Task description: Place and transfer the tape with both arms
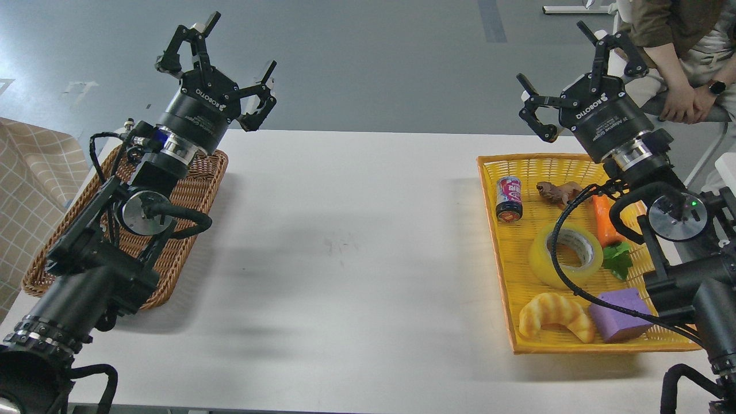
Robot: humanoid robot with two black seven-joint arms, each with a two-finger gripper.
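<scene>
The tape [565, 256], a thick translucent yellow roll with a grey-white core, lies flat in the yellow basket [490, 198] at the right, partly crossed by a black cable. My right gripper [575, 75] is open and empty, raised above the basket's far edge, well behind the tape. My left gripper [221, 60] is open and empty, raised above the far end of the brown wicker basket [190, 195] at the left.
The yellow basket also holds a small can [509, 198], a brown toy animal [556, 191], an orange carrot toy [605, 221], a croissant toy [555, 315] and a purple block [618, 313]. A seated person [678, 52] is behind the table's far right corner.
</scene>
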